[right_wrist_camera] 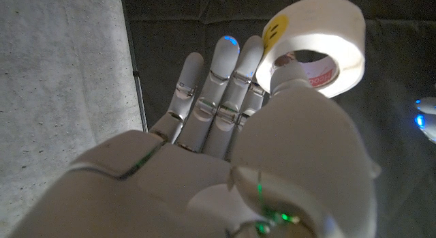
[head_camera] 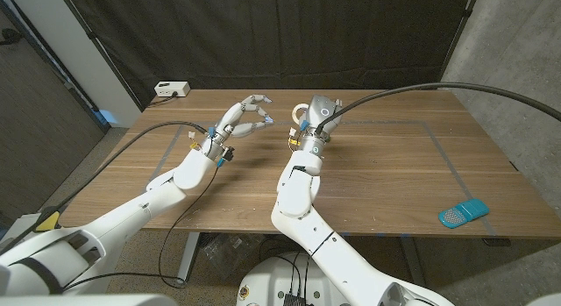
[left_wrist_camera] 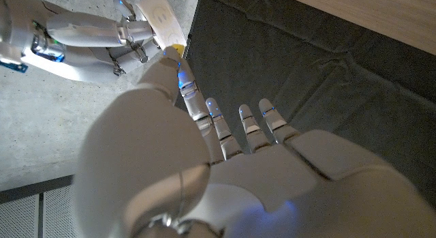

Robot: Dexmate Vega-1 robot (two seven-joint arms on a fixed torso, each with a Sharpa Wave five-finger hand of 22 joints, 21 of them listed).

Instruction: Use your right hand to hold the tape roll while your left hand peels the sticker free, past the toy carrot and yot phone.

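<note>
My right hand (head_camera: 308, 129) is raised over the middle of the table and grips a white tape roll (right_wrist_camera: 315, 41) between thumb and fingers. A yellow smiley sticker (right_wrist_camera: 275, 29) sits on the roll's rim. In the head view the roll (head_camera: 297, 114) faces my left hand (head_camera: 244, 119), which hovers just to its left with fingers spread and curved, holding nothing. In the left wrist view my thumb tip (left_wrist_camera: 172, 63) reaches up close to the sticker (left_wrist_camera: 177, 47) on the roll (left_wrist_camera: 159, 11). A blue toy phone (head_camera: 463, 212) lies near the table's front right corner.
A small white box (head_camera: 171, 89) stands at the table's (head_camera: 386, 179) back left corner. A thin taped rectangle (head_camera: 436, 139) marks the tabletop. Dark curtains hang behind the table. A black cable (head_camera: 438, 87) arcs over the right side.
</note>
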